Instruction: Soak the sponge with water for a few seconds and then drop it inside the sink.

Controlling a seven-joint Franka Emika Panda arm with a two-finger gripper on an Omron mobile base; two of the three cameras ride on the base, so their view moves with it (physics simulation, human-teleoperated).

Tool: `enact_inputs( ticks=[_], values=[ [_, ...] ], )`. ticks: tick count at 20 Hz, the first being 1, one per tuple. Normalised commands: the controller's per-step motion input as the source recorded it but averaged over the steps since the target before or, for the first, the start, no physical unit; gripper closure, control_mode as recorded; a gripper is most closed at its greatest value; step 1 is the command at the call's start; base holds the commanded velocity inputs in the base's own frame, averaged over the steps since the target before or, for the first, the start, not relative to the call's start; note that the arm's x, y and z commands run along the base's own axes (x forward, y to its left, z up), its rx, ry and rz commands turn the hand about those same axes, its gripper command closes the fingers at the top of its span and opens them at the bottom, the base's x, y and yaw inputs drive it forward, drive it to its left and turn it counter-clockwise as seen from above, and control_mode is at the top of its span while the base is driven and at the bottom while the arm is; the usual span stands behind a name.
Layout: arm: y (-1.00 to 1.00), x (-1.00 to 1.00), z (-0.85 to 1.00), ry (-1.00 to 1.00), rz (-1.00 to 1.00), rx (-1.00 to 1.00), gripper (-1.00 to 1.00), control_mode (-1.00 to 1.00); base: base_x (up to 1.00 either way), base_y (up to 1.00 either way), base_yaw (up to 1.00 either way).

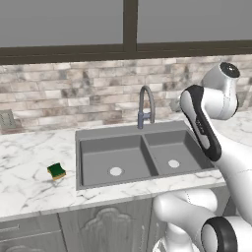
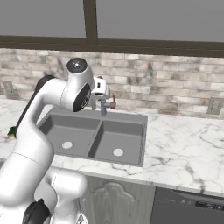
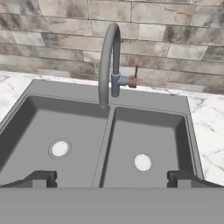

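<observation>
Sink (image 1: 88, 134): dark grey, matte, rectangular, two basins split by a thin ridge; a round pale drain lies in each basin. It is sunk into the counter below the brick wall.
Faucet (image 3: 107, 61): smooth grey gooseneck tube, curved over so its mouth hangs above the divider between the basins; a small reddish handle sticks out from its short base.
Sponge (image 1: 56, 171): small rectangular block, dark green top over a yellow layer, lying flat on the counter to the left of the sink, well apart from its rim. In the right base view just a green and yellow sliver peeks out beside the arm at the left edge.
Counter (image 1: 29, 167): white marble with grey veins, glossy.
Wall (image 3: 175, 39): rough brick in grey and brown, under a dark-framed window.
Gripper (image 3: 112, 178): two dark fingertips (image 3: 43, 178) stand spread wide apart with nothing between them, hanging above the sink's near rim.
Hard to make out: in both base views the arm's white links cover the hand, so the fingers cannot be told there.
</observation>
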Motion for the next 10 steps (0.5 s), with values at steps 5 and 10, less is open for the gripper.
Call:
enact_inputs(
  ticks=[5,10],
  values=[
    [-0.04,0.0,0.0,-0.21,0.0,0.0,-1.0,-1.0,0.0,0.0,0.0],
    [-0.13,0.0,0.0,-0.13,0.02,0.0,-1.0,-1.0,0.0,0.0,0.0]
  ],
)
